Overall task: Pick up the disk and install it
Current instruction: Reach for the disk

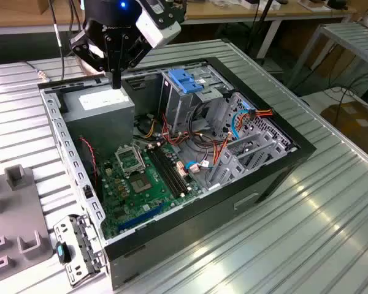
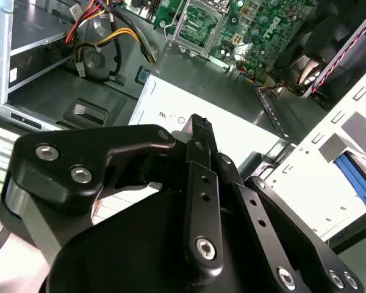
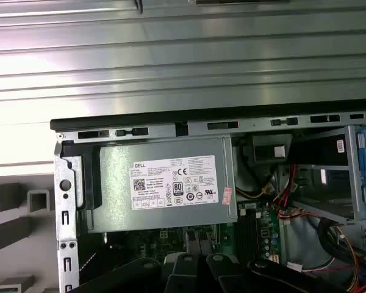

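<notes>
Hovering above the power-supply box point(image 1: 101, 104) in the open computer case's point(image 1: 172, 245) far corner, on the exterior view's left, the gripper point(image 1: 115, 82) has its jaws clenched on nothing. The disk point(image 2: 355, 176), probably the blue-edged part, rests in a fixture point(image 2: 320, 183) outside the case, presented for grasping.

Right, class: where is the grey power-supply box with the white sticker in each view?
Exterior view: the power-supply box sits in the case's far corner, below the gripper.
Second wrist view: the box is just past the gripper, before the motherboard.
First wrist view: the box lies against the case wall, sticker showing.
Shared landmark: the green motherboard beside it.
</notes>
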Robot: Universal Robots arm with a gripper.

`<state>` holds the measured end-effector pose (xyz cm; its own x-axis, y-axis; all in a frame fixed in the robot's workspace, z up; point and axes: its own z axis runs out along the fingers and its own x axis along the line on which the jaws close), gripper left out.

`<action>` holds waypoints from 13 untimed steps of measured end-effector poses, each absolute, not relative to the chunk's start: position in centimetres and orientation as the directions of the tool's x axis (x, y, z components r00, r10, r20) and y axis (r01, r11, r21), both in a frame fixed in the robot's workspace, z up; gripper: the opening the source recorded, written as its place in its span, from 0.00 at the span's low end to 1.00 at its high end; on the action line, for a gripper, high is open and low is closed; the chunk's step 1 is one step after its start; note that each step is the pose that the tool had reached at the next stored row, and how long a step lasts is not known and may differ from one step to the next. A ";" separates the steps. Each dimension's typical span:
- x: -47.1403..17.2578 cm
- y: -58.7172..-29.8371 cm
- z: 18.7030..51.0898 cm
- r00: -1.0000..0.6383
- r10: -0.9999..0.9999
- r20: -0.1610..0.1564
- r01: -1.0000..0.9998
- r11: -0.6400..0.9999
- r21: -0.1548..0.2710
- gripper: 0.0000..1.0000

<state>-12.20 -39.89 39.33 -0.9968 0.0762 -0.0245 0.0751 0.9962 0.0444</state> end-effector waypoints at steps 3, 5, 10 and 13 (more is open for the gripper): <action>-12.2 -39.9 39.3 -0.997 0.076 -0.024 0.075 0.996 0.044 0.11; -12.2 -39.9 39.3 -0.997 0.076 -0.024 0.075 0.996 0.044 0.11; -12.4 -39.9 39.3 -0.997 0.076 -0.025 0.075 0.996 0.044 0.11; -12.6 -39.9 39.3 -0.997 0.076 -0.024 0.075 0.996 0.044 0.11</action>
<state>-12.55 -39.89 39.33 -0.9968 0.0762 -0.0245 0.0751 0.9962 0.0444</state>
